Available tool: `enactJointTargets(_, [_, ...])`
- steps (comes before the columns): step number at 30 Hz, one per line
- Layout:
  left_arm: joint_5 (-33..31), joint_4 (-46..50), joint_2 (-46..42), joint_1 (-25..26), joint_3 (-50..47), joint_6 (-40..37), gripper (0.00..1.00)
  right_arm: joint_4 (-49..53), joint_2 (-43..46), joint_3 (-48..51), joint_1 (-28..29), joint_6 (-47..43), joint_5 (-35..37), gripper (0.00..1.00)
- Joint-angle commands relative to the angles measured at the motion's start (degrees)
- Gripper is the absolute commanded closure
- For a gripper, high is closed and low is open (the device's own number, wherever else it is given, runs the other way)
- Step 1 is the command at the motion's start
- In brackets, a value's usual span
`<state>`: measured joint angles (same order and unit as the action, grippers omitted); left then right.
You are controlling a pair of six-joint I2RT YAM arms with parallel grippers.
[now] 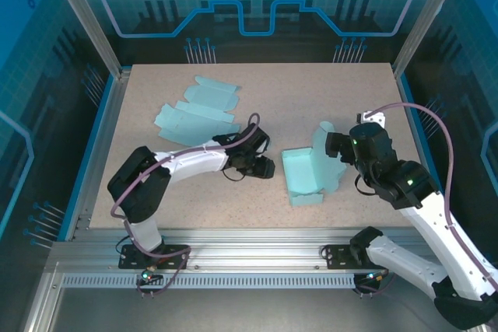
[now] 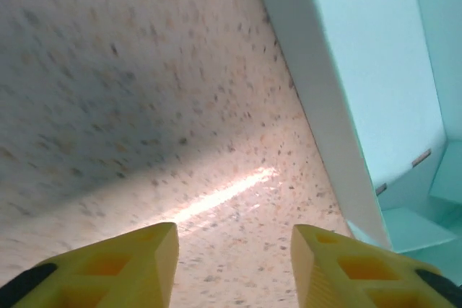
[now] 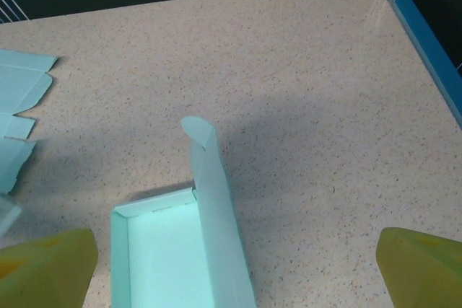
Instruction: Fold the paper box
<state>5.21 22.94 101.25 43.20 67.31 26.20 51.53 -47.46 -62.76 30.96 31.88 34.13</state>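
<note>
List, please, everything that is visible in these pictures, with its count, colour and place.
partly folded light teal paper box: one, light teal, centre-right of the table, one flap upright
flat unfolded light teal paper blank: one, it seems, light teal, back left of the table
speckled beige table: one, beige, under everything
left arm: one, white and black, reaching toward the box
right arm: one, white and black, right of the box
left tool: one, yellow fingers, open, empty, beside the box
right tool: one, yellow fingers, open wide, over the box

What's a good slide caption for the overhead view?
Left gripper and right gripper flank a half-folded paper box; a flat cutout lies back left.
</note>
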Motion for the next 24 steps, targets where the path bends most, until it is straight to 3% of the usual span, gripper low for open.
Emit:
enactJointTargets(1, [-4.38, 0.07, -1.1, -0.61, 4.8, -13.24, 0.43, 1.43, 0.0, 1.8, -0.59, 2.03, -1.61, 0.0])
enactJointTargets(4, [-4.93, -4.07, 3.02, -0.66, 9.53, -23.78, 0.37, 0.73, 0.59, 2.2, -0.64, 2.48, -1.89, 0.0])
enactJointTargets(10, [-3.19, -3.15, 13.93, -0.66, 20.69, -34.47, 0.33, -0.26, 1.84, 2.35, -0.59, 2.48, -3.01, 0.0])
enactJointTargets(17, [-0.94, -1.98, 20.02, -0.43, 25.98, -37.0, 0.33, -1.29, 2.9, 3.26, -0.64, 2.49, -2.98, 0.0])
enactJointTargets(24, [-2.83, -1.6, 23.97, 0.26, 28.49, -38.11, 0.38, -2.87, 2.9, 3.87, -0.66, 1.96, -3.82, 0.0])
